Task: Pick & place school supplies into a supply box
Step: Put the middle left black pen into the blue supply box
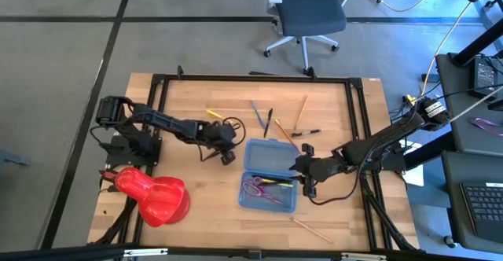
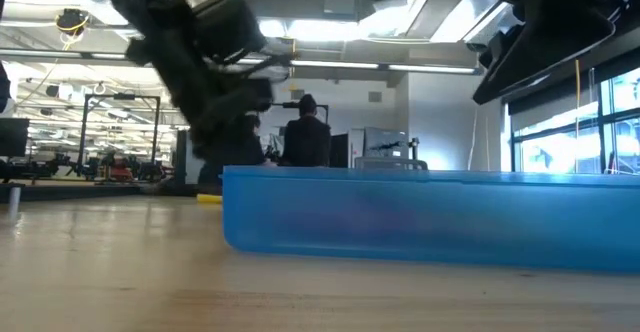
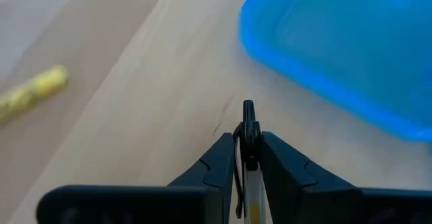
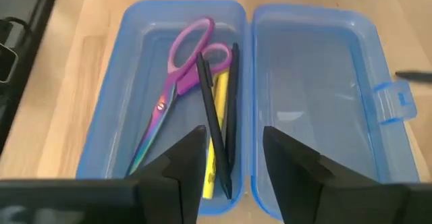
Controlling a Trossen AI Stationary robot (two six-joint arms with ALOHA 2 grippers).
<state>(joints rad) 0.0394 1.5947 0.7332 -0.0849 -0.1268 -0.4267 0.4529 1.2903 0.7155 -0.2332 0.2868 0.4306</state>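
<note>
Just left of supply box [image 1: 269,174], left gripper [image 3: 248,150]: fingers narrow, clamped on thin black pen [image 3: 248,119] above table [image 1: 196,198]. Right gripper [image 4: 233,160] over box's right edge: fingers apart, holding nothing. Box open; 1 half holds purple-handled scissors [image 4: 177,92], 2 black pens, yellow pen. More pens and pencils [image 1: 271,119] lie on table beyond box.
</note>
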